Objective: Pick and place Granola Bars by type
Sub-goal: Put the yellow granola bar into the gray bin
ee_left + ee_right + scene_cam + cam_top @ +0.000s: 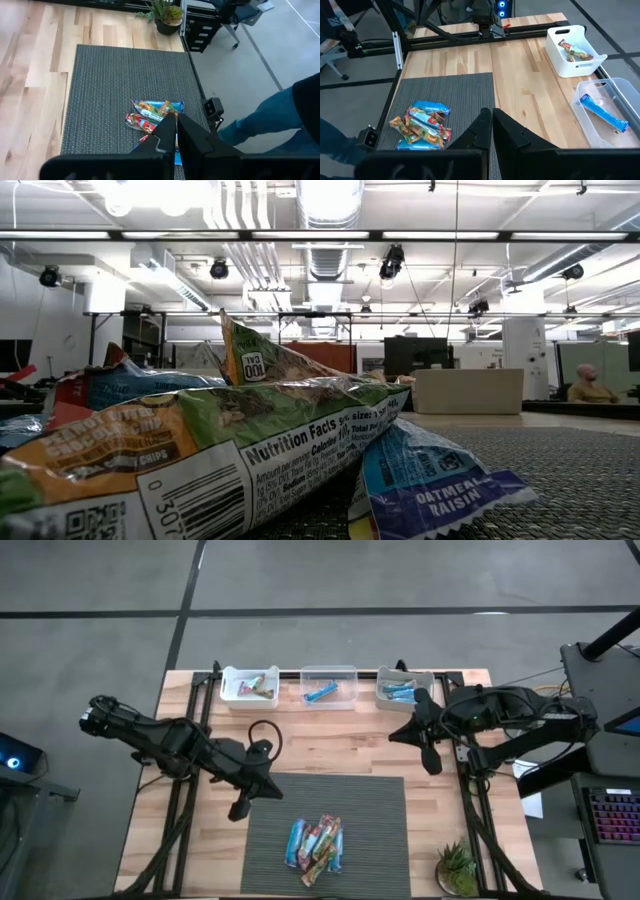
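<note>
Readable print in the low view: "Nutrition Facts" and a barcode on the nearest green wrapper, "OATMEAL RAISIN" on the blue wrapper beside it, "100 CAL" on a green one behind.

Granola Bars: loose pile, mixed blue and green/red/orange, on the dark mat near the table's front edge.

Bins along the back edge: white bin holds multicoloured bars; clear middle bin holds one blue bar; third bin holds light blue bars.

Left gripper: fingers shut, nothing held, above the mat's left edge, apart from the pile. Right gripper: shut, empty, over bare wood just in front of the third bin.

Small potted plant at the front right corner. A person's jeans-clad leg shows beside the table in the left wrist view.
</note>
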Controlling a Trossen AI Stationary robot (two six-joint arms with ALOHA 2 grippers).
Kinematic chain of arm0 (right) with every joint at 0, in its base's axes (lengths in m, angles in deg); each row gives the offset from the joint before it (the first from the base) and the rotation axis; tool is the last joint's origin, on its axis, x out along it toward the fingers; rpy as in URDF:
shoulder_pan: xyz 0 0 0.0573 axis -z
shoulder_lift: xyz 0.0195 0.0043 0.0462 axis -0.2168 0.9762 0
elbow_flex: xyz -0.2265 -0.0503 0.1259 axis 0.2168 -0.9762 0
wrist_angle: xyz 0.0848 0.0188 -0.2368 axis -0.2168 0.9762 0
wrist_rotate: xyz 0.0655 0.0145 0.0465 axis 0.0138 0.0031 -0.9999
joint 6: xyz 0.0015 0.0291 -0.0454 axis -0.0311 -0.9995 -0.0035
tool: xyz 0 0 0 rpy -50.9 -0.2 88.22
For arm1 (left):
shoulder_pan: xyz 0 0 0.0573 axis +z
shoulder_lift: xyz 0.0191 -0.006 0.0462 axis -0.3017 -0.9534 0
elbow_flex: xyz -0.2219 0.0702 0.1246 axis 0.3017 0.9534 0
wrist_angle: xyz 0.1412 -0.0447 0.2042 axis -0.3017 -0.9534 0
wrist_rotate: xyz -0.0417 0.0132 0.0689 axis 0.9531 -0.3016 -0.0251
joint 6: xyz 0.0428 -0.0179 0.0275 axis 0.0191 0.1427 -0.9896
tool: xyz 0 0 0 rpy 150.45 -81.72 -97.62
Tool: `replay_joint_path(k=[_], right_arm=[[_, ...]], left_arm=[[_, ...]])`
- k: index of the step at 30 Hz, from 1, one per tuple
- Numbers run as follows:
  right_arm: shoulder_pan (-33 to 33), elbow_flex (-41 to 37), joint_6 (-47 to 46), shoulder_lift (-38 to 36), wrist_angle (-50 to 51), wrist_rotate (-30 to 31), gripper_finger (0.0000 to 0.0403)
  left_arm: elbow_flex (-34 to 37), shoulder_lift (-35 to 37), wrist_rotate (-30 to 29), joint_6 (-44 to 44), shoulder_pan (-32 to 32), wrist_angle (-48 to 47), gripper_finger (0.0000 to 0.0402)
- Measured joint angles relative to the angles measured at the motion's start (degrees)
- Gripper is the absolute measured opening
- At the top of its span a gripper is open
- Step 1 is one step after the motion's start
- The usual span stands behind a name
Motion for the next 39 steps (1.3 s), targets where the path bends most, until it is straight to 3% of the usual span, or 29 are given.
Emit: replay_joint_path(k=[13,20,30,39], right_arm=[[0.0,0.0,0.8,0.2,-0.6,-1.4,0.0009],[0.0,0.0,3.2,0.4,-3.4,-1.5,0.0009],[-0.2,0.0,3.6,1.8,-6.6,-1.5,0.0009],[-3.1,0.0,6.3,6.7,-11.2,-3.2,0.0009]], left_arm=[[0.4,0.0,-0.8,-4.6,0.0,-0.5,0.0],[0.6,0.9,-6.9,-5.0,0.0,-2.7,0.0],[0.9,6.8,-12.5,-5.8,0.4,-4.1,0.0],[6.8,12.2,-13.9,-5.2,1.0,-1.4,0.0]])
